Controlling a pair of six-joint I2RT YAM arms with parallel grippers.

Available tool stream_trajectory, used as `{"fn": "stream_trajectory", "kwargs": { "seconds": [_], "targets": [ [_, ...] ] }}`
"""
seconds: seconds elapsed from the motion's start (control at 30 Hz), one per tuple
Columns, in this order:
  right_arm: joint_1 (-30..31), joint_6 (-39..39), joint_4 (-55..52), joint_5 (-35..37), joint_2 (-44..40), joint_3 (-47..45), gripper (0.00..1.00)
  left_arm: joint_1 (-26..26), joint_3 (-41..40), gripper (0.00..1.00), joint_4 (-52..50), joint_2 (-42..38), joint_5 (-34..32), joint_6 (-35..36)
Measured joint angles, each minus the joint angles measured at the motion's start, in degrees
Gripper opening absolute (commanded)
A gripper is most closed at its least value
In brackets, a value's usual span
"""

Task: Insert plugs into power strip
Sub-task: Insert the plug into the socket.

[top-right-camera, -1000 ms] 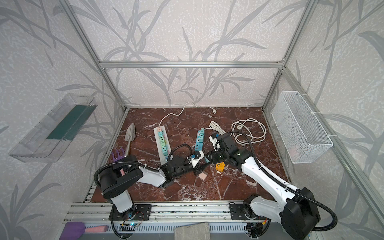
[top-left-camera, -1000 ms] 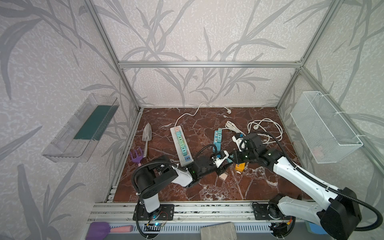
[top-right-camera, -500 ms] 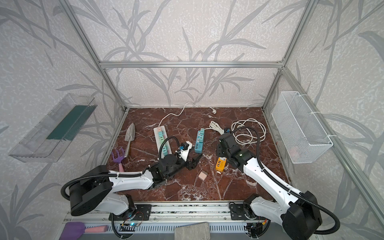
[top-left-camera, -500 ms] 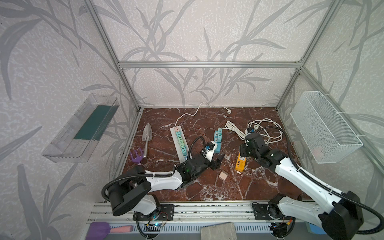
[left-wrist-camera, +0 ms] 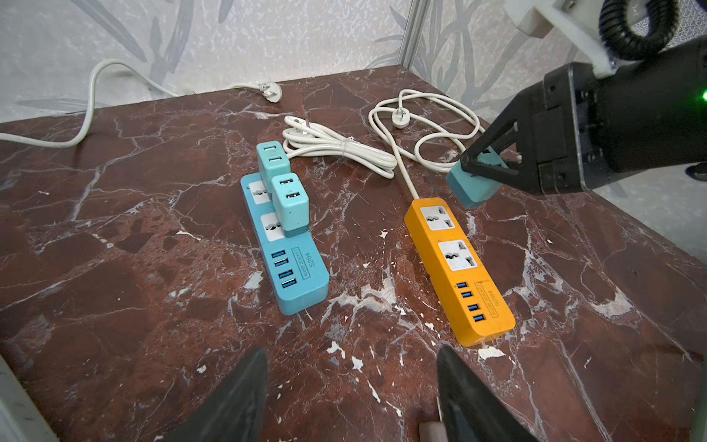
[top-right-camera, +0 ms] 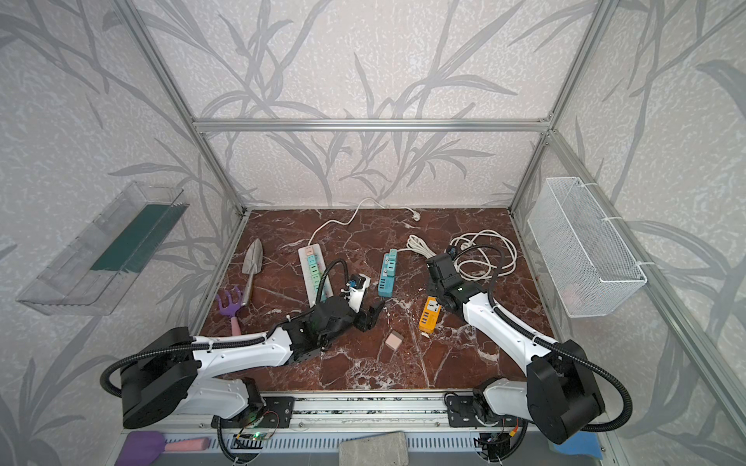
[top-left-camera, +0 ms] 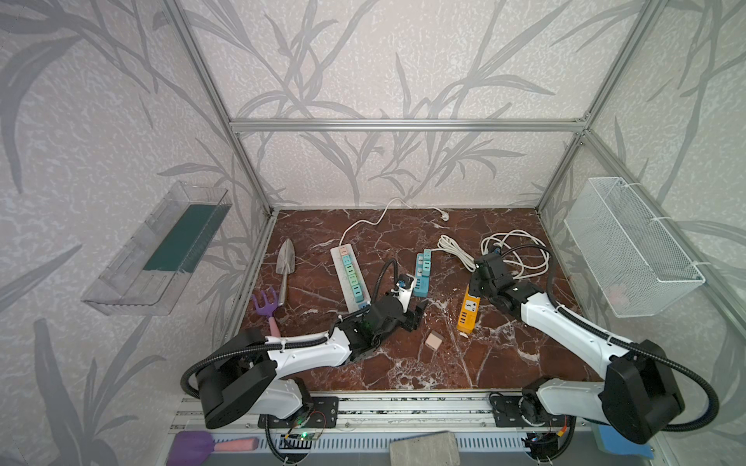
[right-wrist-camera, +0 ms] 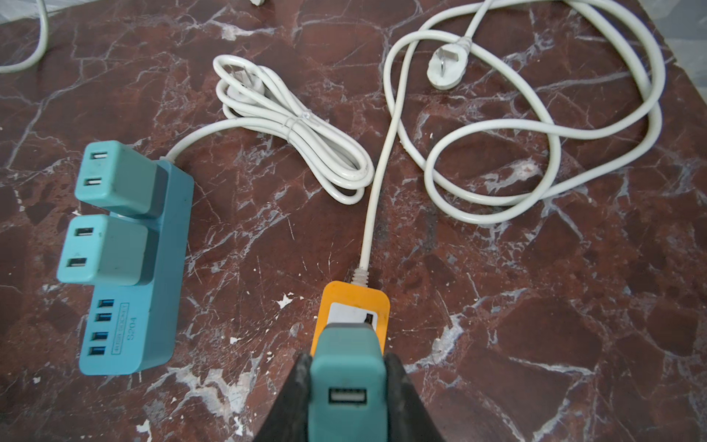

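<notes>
My right gripper (right-wrist-camera: 346,361) clamps a teal cube plug (right-wrist-camera: 345,377), single USB port on its face, tilted just over the cord-end socket of the orange power strip (right-wrist-camera: 354,294).

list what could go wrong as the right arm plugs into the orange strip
1. The orange strip lies free, and the open left gripper isn't bracing it, so pressing may slide it.
2. The teal plug in the right gripper looks tilted; prongs may miss the socket.

Probably a lab: aluminium frame (top-left-camera: 405,125), wallpapered walls (top-left-camera: 403,60).
</notes>
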Motion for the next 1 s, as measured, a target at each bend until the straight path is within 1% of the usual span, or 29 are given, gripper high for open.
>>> {"fn": "stream_trajectory", "kwargs": {
  "seconds": [0.23,0.53,0.73,1.0],
  "targets": [
    [-2.58,1.01,3.3,-2.51,1.95,-3.28,0.0,0.26,0.0,0.7,-0.72,0.0,-0.07,-0.7],
    [-3.98,1.42,6.88,-4.26,3.8,-3.52,0.0,0.39,0.0,0.7,-1.22,0.0,-0.13,-0.96],
    [-3.96,1.88,6.08,-4.22,5.03,-2.64,0.0,0.44,0.0,0.7,-1.29,0.0,-0.28,-0.96],
    [-3.3,1.95,5.18,-3.67,9.84,0.52,0.0,0.7,0.0,0.7,-1.29,0.0,-0.48,-0.94]
  ]
}}
